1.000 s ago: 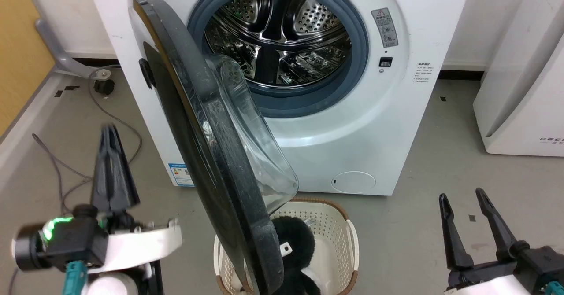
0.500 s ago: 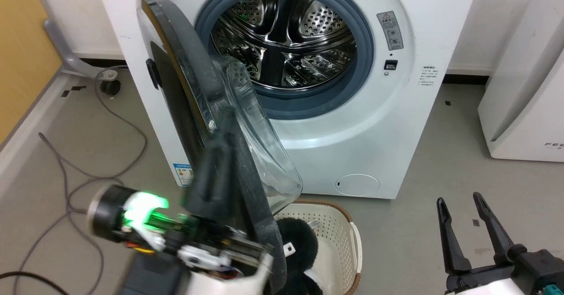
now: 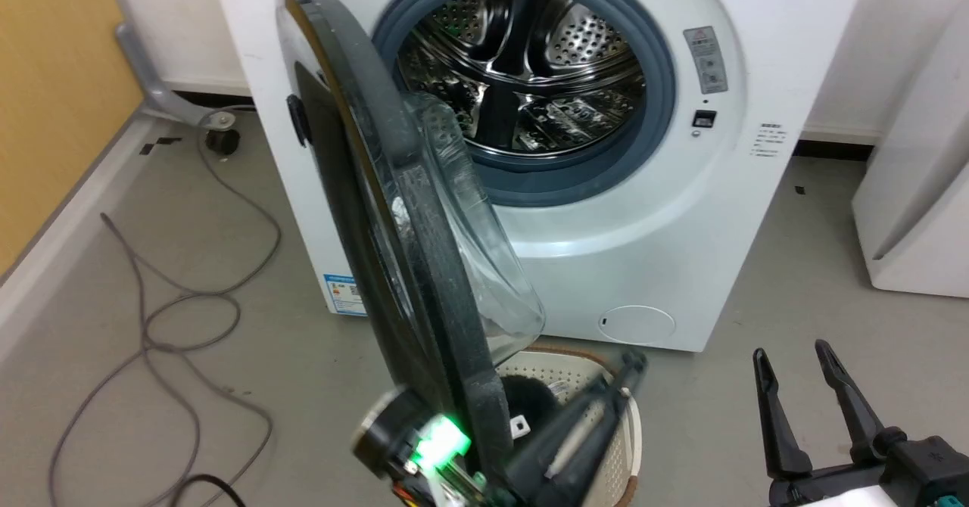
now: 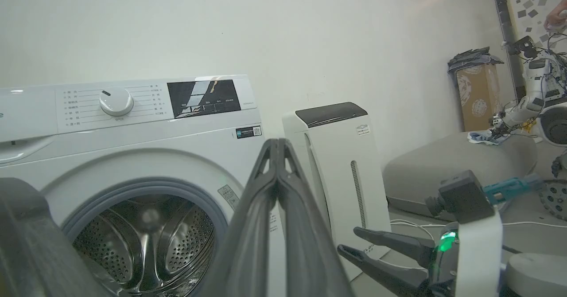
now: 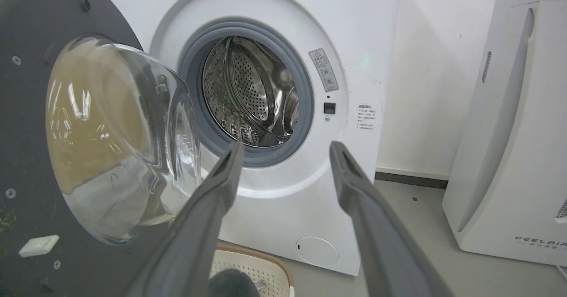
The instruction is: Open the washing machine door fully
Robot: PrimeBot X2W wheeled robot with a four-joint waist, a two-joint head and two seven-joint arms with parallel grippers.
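The white washing machine (image 3: 643,212) stands ahead with its steel drum exposed. The washing machine door (image 3: 424,265), black with a clear glass bowl (image 3: 484,250), stands out about square to the front, its edge towards me. My left gripper (image 3: 632,359) is shut and empty, low beside the door's inner face, over the basket. In the left wrist view its closed fingers (image 4: 277,155) point up past the machine (image 4: 133,124). My right gripper (image 3: 799,359) is open at the lower right, apart from the door. The right wrist view has the open fingers (image 5: 221,186) facing the door (image 5: 26,111) and drum.
A white perforated basket (image 3: 632,446) holding something black sits on the floor under the door. A white appliance (image 5: 509,155) stands right of the machine. Grey cables (image 3: 174,318) loop on the floor at the left, by a wooden panel (image 3: 53,76).
My left gripper swung from left of the door across its front edge to the lower right side. The head camera shifted, so the scene sits further right. The right gripper stayed put.
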